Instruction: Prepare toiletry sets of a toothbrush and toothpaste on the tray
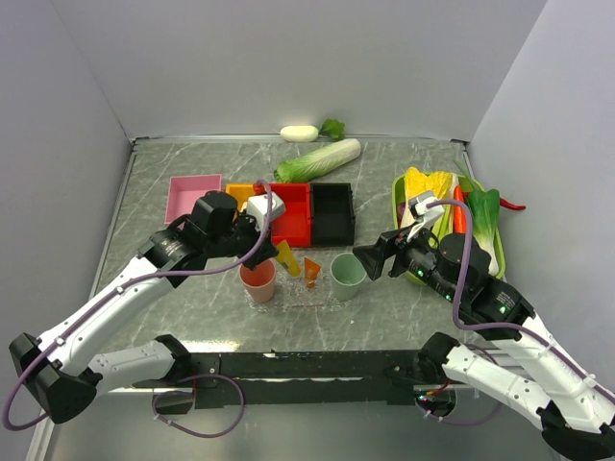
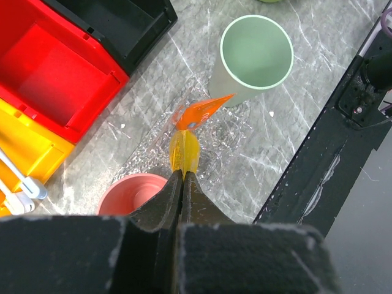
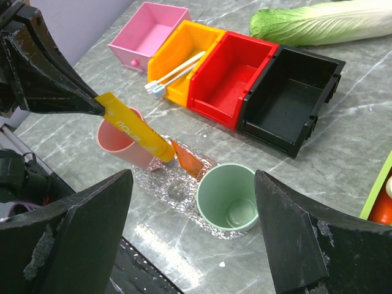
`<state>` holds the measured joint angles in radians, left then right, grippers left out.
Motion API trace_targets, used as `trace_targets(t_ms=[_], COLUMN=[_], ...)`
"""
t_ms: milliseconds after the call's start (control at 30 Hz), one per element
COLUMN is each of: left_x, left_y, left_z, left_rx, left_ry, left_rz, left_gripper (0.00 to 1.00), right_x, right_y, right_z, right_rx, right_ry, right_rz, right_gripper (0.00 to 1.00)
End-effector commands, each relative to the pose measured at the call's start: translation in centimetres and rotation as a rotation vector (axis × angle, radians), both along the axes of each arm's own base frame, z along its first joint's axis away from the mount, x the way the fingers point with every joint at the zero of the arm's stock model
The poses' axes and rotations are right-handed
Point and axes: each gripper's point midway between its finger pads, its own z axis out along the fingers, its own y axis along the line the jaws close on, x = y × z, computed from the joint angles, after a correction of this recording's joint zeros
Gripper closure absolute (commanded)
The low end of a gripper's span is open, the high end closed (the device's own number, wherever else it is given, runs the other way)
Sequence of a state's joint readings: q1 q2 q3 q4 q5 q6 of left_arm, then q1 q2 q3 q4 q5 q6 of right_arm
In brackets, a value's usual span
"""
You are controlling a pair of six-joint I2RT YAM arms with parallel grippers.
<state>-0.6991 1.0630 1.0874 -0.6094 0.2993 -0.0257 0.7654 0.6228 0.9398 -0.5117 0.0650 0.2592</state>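
**Lay the tube flat**

The left tool [image 2: 184, 176] grips the yellow-orange toothpaste [image 2: 184, 152] by its tail, over the tray [image 3: 160, 182] between pink cup [image 2: 131, 191] and green cup [image 2: 254, 52]. Lower slowly beside the orange toothpaste [image 2: 202, 111], avoiding both rims, then let go.

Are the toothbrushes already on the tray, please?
No, both toothbrushes lie in the yellow bin, apart from the tray.
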Motion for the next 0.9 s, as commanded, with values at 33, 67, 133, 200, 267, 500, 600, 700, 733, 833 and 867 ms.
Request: trace_targets(t_ms=[33,67,133,200,267,500,600,700,733,833,867], left_x=[0.5,0.4,0.5,0.6,0.7,0.6,0.6,0.7,0.6,0.6,0.7], left_y=[-1.0,-0.9,-0.9,-0.9,-0.8,-0.9,-0.9,-1.0,-1.0,-1.1,-1.1], left_z=[1.9,1.7,1.5,1.3,1.2,0.8,0.8,0.7,0.7,0.6,0.6], left_rx=[-0.051,-0.047,-0.044,-0.036,-0.020,-0.016,-0.016,-0.014,-0.015,-0.014,-0.014], left_ry=[-0.058,-0.055,-0.052,-0.047,-0.066,-0.057,-0.058,-0.055,-0.052,-0.049,-0.050], left_rz=[-0.032,-0.030,-0.030,-0.025,-0.042,-0.045,-0.045,-0.046,-0.048,-0.053,-0.052], left_gripper=[0.99,0.99,0.99,0.99,0.99,0.99,0.99,0.99,0.99,0.99,0.99], right_x=[0.0,0.0,0.0,0.1,0.0,0.0,-0.1,-0.1,-0.1,-0.1,-0.1], right_y=[-0.6,-0.6,-0.6,-0.7,-0.6,-0.5,-0.5,-0.6,-0.6,-0.7,-0.7], right_z=[0.2,0.2,0.3,0.3,0.3,0.2,0.2,0.1,0.1,0.1,0.1], right_rx=[-0.002,-0.002,-0.001,-0.002,-0.002,-0.001,-0.001,-0.004,-0.005,-0.003,-0.004], right_ry=[-0.021,-0.021,-0.022,-0.023,-0.023,-0.021,-0.020,-0.021,-0.021,-0.020,-0.021], right_rz=[-0.019,-0.018,-0.019,-0.021,-0.018,-0.013,-0.012,-0.015,-0.014,-0.015,-0.016], right_gripper=[0.13,0.13,0.13,0.13,0.13,0.13,0.13,0.13,0.12,0.12,0.12])
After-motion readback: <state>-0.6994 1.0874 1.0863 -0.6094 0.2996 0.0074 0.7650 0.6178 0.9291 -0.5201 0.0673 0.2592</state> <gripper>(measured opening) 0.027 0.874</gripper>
